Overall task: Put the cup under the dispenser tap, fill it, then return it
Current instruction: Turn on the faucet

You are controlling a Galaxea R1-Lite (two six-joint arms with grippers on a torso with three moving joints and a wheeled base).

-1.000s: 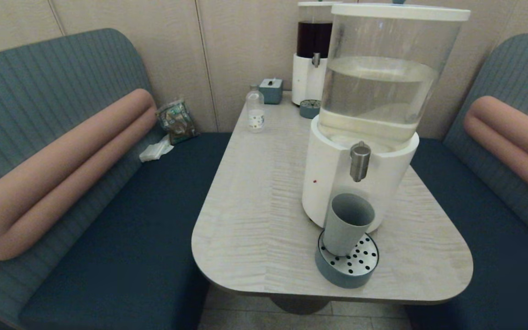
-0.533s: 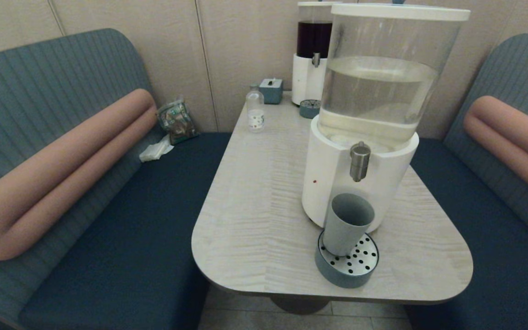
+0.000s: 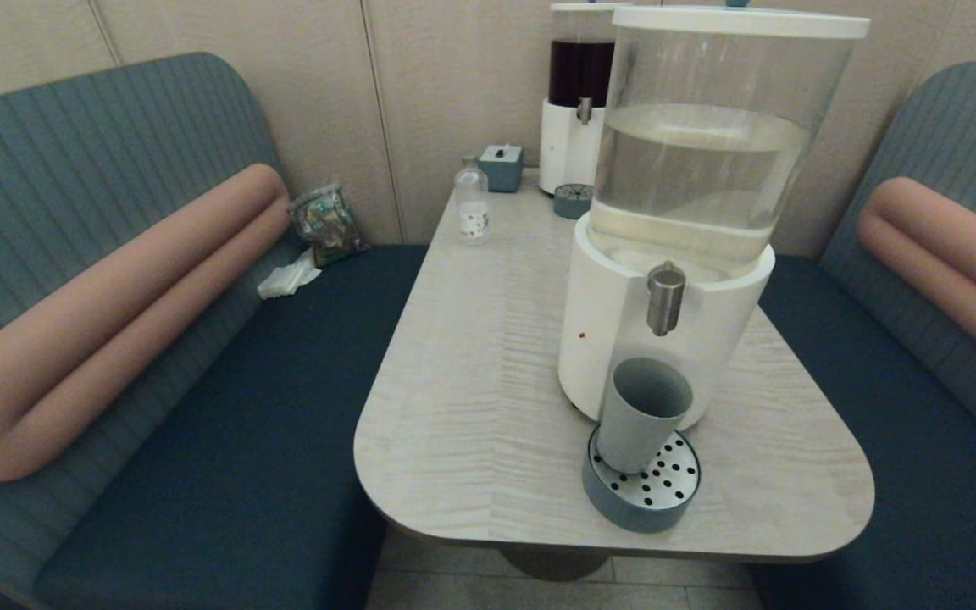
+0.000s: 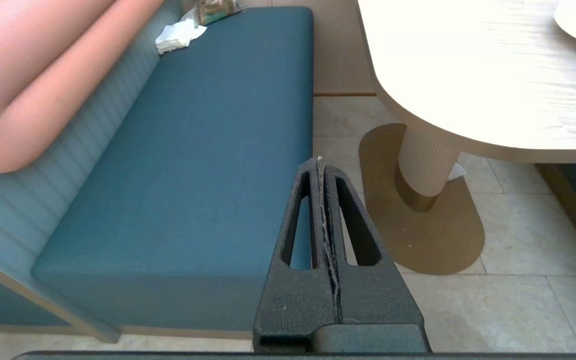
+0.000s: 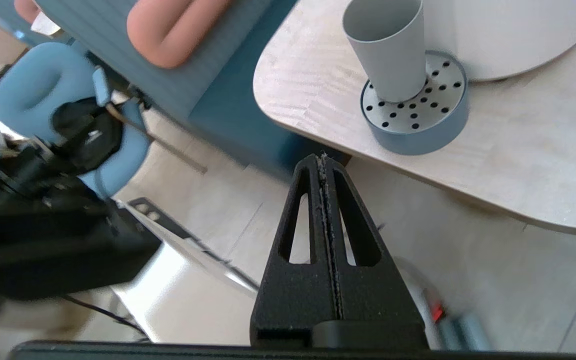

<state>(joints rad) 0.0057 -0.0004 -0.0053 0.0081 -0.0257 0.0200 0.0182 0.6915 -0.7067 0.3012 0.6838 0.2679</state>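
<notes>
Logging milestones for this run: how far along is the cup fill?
Done: the cup stands upright on the perforated drip tray, directly below the dispenser tap.
In hand: nothing. The left gripper and right gripper are both shut, empty and low beside the table, off the head view.
Left: no stream shows at the tap and the cup's fill level can't be judged; filling may remain, then the return.

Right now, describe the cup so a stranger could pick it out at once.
Find the large white-based dispenser with the clear tank on the table's near end. Below its metal tap sits a round perforated drip tray, and the cup stands on it. It is a plain grey-blue handleless tumbler, unlike the small clear labelled bottle farther back.
</notes>
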